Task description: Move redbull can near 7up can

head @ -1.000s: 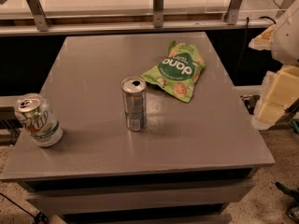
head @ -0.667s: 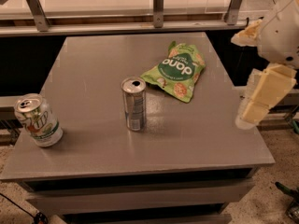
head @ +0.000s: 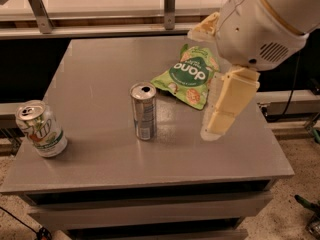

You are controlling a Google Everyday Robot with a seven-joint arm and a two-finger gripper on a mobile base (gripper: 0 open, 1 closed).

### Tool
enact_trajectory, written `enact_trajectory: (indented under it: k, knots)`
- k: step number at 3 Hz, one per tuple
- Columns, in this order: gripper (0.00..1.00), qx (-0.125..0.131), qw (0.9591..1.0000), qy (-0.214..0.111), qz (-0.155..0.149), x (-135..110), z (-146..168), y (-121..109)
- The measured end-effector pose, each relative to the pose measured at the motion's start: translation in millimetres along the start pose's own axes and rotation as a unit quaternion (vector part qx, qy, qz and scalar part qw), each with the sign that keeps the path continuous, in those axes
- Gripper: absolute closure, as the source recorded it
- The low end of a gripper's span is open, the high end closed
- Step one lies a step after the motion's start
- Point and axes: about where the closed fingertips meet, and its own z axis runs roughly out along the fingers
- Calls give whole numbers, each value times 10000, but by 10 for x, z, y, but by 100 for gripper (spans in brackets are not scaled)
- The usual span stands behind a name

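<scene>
Hanging above the tabletop (head: 100,69) toward its right edge, the claw (head: 216,126) has nothing in it, and it is fully open. The redbull can (head: 144,111) stands mid-tabletop, well apart from the 7up can (head: 41,129) at the front-left corner. It's skinny, so an off-centre grab could tip it.

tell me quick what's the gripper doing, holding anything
Gripper: open, holding nothing, hovering by the chip bag, apart from the redbull can.
</scene>
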Motion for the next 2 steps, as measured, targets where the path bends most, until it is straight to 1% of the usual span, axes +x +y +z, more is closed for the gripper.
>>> enact_trajectory:
  k: [1, 2]
  knots:
    - [0, 1, 10000, 0, -1, -1, -1, 0]
    - [0, 172, 9991, -376, -86, -123, 65, -169]
